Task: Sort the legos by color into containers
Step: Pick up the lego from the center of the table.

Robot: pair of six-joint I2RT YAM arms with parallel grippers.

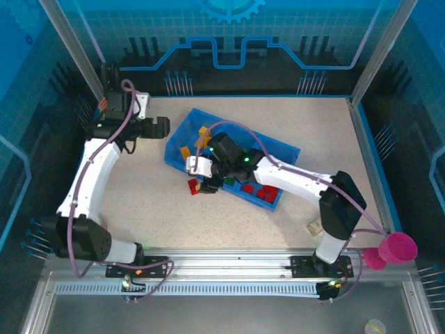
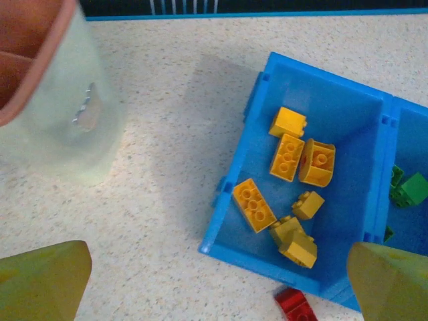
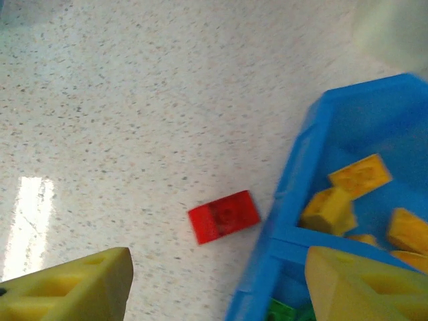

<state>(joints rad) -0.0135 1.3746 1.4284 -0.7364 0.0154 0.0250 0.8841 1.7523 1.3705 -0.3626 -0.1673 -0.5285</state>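
The legos lie mostly inside the blue tray, which sits askew on the table. The yellow legos, about seven of them, are heaped in the tray's left end compartment. A few green legos show in the middle compartment next to them, and the red legos lie in the right end compartment. One loose red lego lies flat on the table just outside the tray's near wall, close by the yellow compartment; whether it touches the wall cannot be told. The right gripper hangs over the tray's near edge above that loose lego. Its yellow fingers are spread apart with nothing between them, so it is released and holds no lego. The left gripper hovers beyond the tray's left end, looking down on the yellow compartment, its jaws likewise wide apart and empty. A pale holder with an orange rim stands on the table farther out from the tray's left end. A pink cup sits well apart from the tray, past its right end, at the near right corner of the table.
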